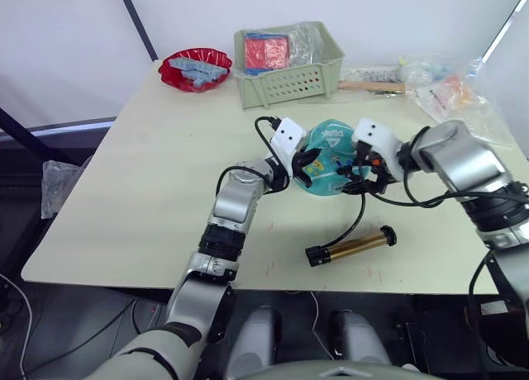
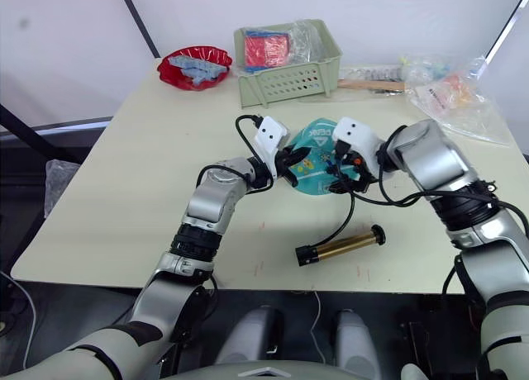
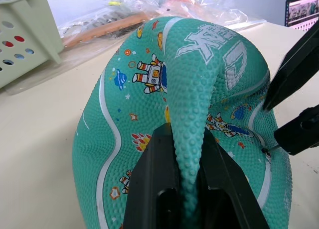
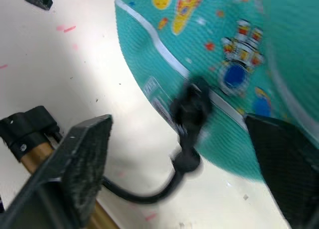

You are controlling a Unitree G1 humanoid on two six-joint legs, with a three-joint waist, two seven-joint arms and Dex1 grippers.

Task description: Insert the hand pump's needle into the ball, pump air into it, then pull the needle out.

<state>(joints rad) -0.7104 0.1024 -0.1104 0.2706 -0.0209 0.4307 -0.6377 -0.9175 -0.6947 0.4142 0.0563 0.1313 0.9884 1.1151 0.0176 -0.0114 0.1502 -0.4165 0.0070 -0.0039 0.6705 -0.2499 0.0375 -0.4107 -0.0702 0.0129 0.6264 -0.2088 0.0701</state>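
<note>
The teal ball lies half flat on the table, past its middle. My left gripper is shut on a raised fold of the ball's skin at its left side. The needle's black fitting sits against the ball's near right edge, and the pin itself is hidden. My right gripper is open, with one finger on each side of that fitting and neither touching it. The black hose curves from the fitting back to the gold hand pump, which lies on its side near the table's front edge.
A pale green basket with red and clear packets stands behind the ball. A red bowl is at the back left. Plastic bags and a wooden stick lie at the back right.
</note>
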